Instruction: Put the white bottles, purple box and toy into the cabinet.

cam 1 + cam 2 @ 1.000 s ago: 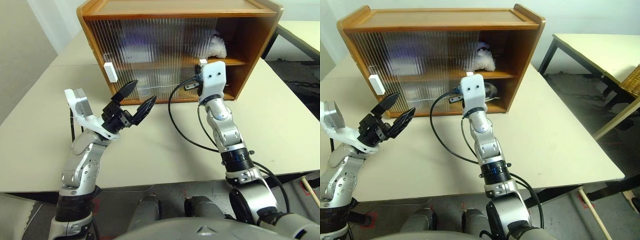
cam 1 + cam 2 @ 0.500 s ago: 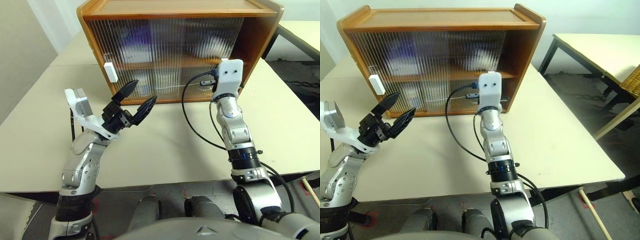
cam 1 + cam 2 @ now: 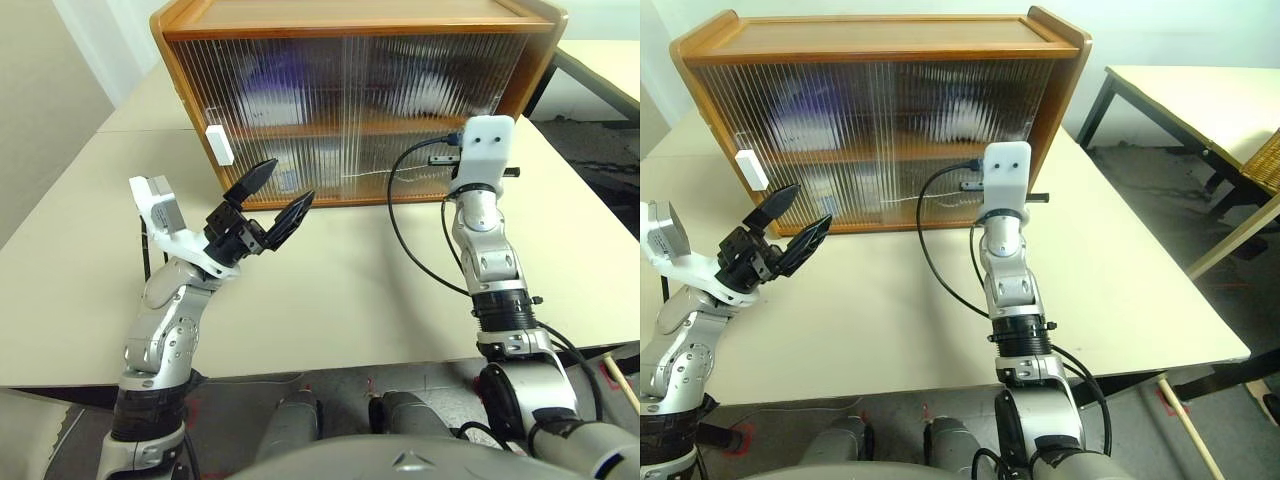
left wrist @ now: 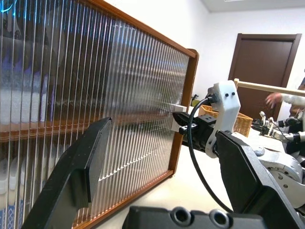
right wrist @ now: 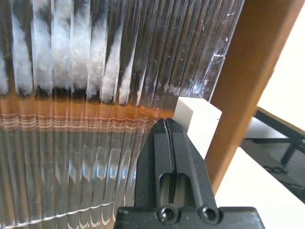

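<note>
Through my left gripper (image 4: 162, 162), fingers (image 4: 86, 162) spread: cabinet (image 4: 188, 81), ribbed sliding doors drawn across; right gripper (image 4: 183, 120) at the white handle (image 4: 177, 124) by its end post; desk (image 4: 190, 188) below.

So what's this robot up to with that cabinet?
It is sliding the cabinet shut. Its right gripper, fingers closed, sits against the white handle of the ribbed door, which now covers the front up to the right-hand side. The left gripper hangs open over the table, holding nothing.
</note>
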`<control>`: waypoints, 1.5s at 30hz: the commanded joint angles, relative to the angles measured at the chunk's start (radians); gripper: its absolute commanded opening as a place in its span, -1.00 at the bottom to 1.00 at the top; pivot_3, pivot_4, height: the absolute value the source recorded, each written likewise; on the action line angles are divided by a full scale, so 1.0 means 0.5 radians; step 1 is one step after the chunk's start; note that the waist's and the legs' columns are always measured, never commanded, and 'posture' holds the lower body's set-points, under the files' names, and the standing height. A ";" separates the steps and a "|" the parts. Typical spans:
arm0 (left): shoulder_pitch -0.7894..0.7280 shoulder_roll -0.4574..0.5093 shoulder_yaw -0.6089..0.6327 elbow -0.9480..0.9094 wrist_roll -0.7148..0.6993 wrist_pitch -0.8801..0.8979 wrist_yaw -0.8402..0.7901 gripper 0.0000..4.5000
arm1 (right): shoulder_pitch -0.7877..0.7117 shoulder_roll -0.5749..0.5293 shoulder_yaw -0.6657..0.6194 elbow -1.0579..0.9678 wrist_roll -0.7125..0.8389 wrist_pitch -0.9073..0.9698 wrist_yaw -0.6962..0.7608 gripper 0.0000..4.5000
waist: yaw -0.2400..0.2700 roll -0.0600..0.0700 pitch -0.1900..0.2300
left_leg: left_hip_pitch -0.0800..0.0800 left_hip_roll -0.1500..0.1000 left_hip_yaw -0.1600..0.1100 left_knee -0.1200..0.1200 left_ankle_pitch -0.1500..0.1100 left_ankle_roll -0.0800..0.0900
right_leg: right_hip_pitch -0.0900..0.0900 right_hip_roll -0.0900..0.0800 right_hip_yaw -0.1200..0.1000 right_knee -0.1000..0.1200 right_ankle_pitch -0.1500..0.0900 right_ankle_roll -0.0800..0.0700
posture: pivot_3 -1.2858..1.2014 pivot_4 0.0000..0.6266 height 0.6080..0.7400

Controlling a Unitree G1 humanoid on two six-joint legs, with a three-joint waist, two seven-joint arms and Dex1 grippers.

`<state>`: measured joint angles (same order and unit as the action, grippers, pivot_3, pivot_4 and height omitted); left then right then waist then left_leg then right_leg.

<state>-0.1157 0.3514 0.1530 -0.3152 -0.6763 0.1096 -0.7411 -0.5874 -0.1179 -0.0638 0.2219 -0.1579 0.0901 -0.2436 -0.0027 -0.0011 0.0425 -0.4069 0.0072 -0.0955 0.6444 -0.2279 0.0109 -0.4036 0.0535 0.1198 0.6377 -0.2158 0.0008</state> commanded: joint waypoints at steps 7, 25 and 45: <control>-0.036 -0.002 -0.010 0.038 0.015 -0.004 -0.025 1.00 | -0.030 -0.066 -0.046 0.055 -0.101 -0.048 -0.170 -0.99 | -0.003 0.000 0.000 | 0.000 0.000 0.000 0.000 0.000 0.001 | 0.000 0.000 0.000 0.000 0.001 0.001 | 0.03 -0.87 1.00; -0.076 -0.025 -0.011 0.095 0.028 -0.015 -0.057 1.00 | 0.191 -0.073 -0.017 -0.232 0.681 -0.289 0.854 -0.41 | -0.027 0.000 -0.001 | 0.000 0.000 0.001 0.001 0.001 0.002 | 0.001 0.003 0.000 0.000 -0.001 0.008 | 0.02 -0.88 1.00; 0.374 -0.162 0.238 0.217 0.261 -0.402 0.163 1.00 | 1.057 -0.418 -0.250 -0.391 0.845 -0.540 1.354 0.98 | -0.055 0.004 -0.008 | 0.018 -0.001 0.000 0.022 -0.010 -0.017 | 0.029 0.003 0.003 -0.003 -0.015 0.009 | 0.01 -0.94 1.00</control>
<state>0.0568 0.2851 0.2566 -0.2331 -0.5924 -0.0421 -0.6918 -0.0758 -0.3288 -0.1846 0.0110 0.2561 -0.1571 0.4175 -0.0300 0.0007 0.0387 -0.3976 0.0070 -0.0955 0.6554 -0.2353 -0.0016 -0.3886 0.0551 0.1213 0.6363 -0.2234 0.0057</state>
